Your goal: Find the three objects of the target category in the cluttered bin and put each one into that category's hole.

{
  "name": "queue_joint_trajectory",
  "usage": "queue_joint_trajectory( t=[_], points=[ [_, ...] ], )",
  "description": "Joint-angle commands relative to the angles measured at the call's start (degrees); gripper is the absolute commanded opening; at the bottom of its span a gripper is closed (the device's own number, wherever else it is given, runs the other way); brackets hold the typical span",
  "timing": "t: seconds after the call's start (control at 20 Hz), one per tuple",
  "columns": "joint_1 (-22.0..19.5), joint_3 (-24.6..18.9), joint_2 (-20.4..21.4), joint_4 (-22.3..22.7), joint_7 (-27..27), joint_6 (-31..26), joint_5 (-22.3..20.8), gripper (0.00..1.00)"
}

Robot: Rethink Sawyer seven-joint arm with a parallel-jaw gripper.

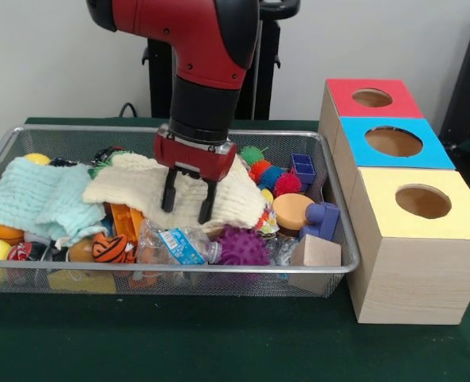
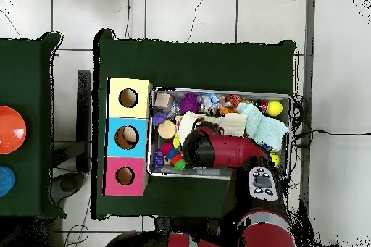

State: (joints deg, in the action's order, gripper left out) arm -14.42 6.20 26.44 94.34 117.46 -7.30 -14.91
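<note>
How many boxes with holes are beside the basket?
3, in a row: the red box farthest back, the blue box in the middle, the yellow box nearest the camera. None seems hidden.

Table cover (image 1: 219, 350): dark green cloth, seen spread over the whole tabletop.
Second table (image 2: 29, 186): also covered in green, set apart at the left of the overhead view.
Orange disc (image 2: 9, 130): laid at the second table's left edge, cut off by the frame.
Blue object (image 2: 4, 181): placed at the same edge, near the disc, only partly seen.
Floor (image 2: 181, 12): pale tiles, crossed by dark cables (image 2: 194, 14).
Wall (image 1: 44, 64): plain and light.
</note>
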Motion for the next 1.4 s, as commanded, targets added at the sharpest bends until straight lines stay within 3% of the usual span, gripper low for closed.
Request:
queue_joint_trajectory(
  t=[0.05, 1.4],
  points=[
    [-2.6, -5.9, -1.4, 4.7, 4.0, -13.1, 3.7, 1.0],
    [-1.8, -4.6, -2.3, 4.2, 4.0, -12.6, 4.9, 1.0]
  ],
)
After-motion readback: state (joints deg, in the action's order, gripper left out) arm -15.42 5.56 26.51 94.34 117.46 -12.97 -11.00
